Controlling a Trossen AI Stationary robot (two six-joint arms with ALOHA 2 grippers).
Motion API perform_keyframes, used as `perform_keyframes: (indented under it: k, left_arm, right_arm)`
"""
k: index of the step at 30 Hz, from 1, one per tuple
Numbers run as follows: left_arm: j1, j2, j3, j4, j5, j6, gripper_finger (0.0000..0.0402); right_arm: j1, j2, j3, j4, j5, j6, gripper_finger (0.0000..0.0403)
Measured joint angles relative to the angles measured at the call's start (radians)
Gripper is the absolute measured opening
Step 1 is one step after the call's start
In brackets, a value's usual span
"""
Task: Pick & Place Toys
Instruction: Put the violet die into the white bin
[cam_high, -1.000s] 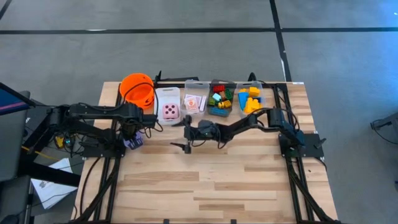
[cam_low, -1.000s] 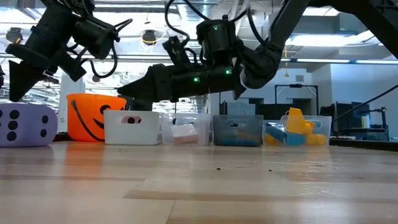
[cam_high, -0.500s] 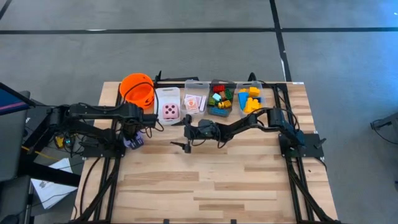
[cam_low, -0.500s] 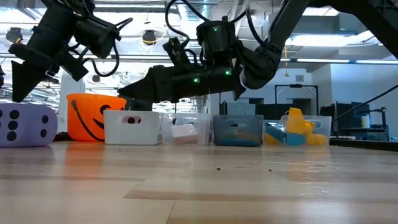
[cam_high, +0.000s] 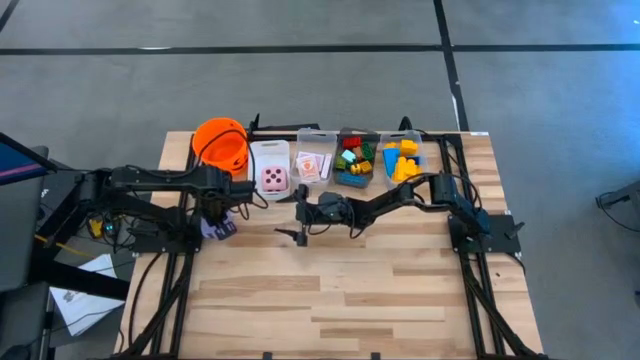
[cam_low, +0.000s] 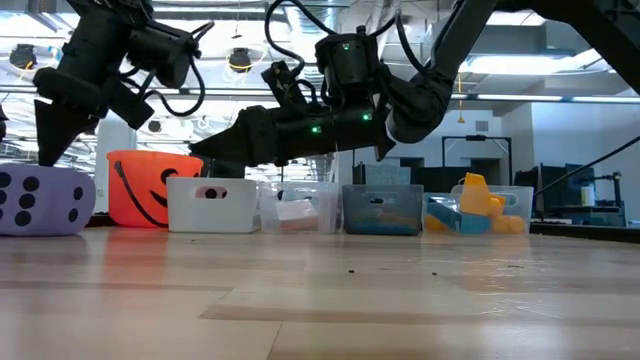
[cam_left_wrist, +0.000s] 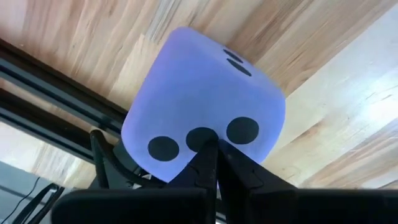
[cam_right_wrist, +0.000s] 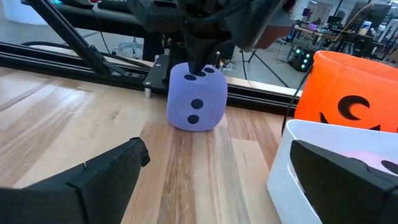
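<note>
The left gripper (cam_left_wrist: 208, 146) has its two dark fingers pressed together into a single point, which rests against the top face of the purple die (cam_left_wrist: 202, 112), a rounded, matte cube with black dots. The die sits on the pale wood-plank table (cam_high: 350, 290) near its left edge, beside the black metal frame rail. From table level the left gripper (cam_low: 50, 140) points down at the die (cam_low: 45, 200).

The right gripper (cam_high: 300, 215) hangs mid-table with its blocky fingers spread wide, holding nothing.

Along the far edge stand a glossy orange bucket (cam_high: 222, 143), a white bin (cam_high: 270, 168) holding a pink die (cam_high: 273, 180), a clear bin with cards (cam_high: 313, 165), and a dark tinted bin and a clear bin of plastic bricks (cam_high: 355, 158).
</note>
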Motion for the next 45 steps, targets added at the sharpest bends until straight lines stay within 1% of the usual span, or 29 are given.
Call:
perform_keyframes:
  k: [5,9,14,19,22,25,27,29,31,34,35,36,39,45]
  left_arm:
    - [0.000,0.000,0.001,0.013,0.006,0.000,0.0000]
    - [-0.002,-0.002,0.003,0.060,0.050,-0.001,0.0000]
    - [-0.050,0.001,0.000,0.233,0.109,0.001,0.0000]
    - [-0.134,0.003,-0.004,0.425,0.112,0.002,0.0000]
    - [-0.174,0.003,0.004,0.495,0.127,-0.011,0.0000]
    - [-0.201,0.003,0.046,0.486,0.137,-0.023,0.0000]
    - [-0.213,0.003,0.078,0.449,0.134,-0.023,0.0000]
    - [-0.221,0.002,0.120,0.389,0.101,-0.023,0.0000]
    - [-0.222,0.002,0.157,0.315,0.025,-0.024,0.0000]
    - [-0.218,0.001,0.184,0.204,-0.145,-0.069,0.0000]
    - [-0.212,0.001,0.184,0.172,-0.182,-0.087,0.0000]
    - [-0.204,0.003,0.183,0.144,-0.197,-0.104,0.0000]
    - [-0.179,0.020,0.160,0.133,-0.201,-0.149,0.0000]
    - [-0.169,0.087,0.119,0.141,-0.187,-0.152,0.0000]
  right_arm:
    - [0.000,0.000,0.000,-0.004,0.000,0.000,0.0400]
    - [-0.001,0.000,0.000,-0.009,0.000,0.000,0.0400]
    - [-0.001,0.000,0.000,-0.009,0.000,0.000,0.0400]
    - [-0.001,0.000,0.000,-0.009,0.000,0.000,0.0400]
    - [-0.001,0.000,0.000,-0.010,0.000,0.000,0.0400]
    - [-0.001,0.000,0.000,-0.010,0.000,0.000,0.0400]
    - [-0.001,0.000,0.000,-0.010,0.000,0.000,0.0400]
    - [-0.001,0.000,0.000,-0.011,0.000,0.000,0.0400]
    - [-0.001,0.000,0.000,-0.012,0.000,0.000,0.0400]
    - [-0.001,0.000,0.000,-0.014,0.000,0.000,0.0400]
    - [-0.001,0.000,0.000,-0.015,0.000,0.000,0.0400]
    - [-0.001,0.000,0.000,-0.015,0.000,0.000,0.0400]
    - [-0.001,0.000,0.000,-0.015,0.000,0.000,0.0400]
    - [-0.001,0.000,0.000,-0.015,0.000,0.000,0.0400]
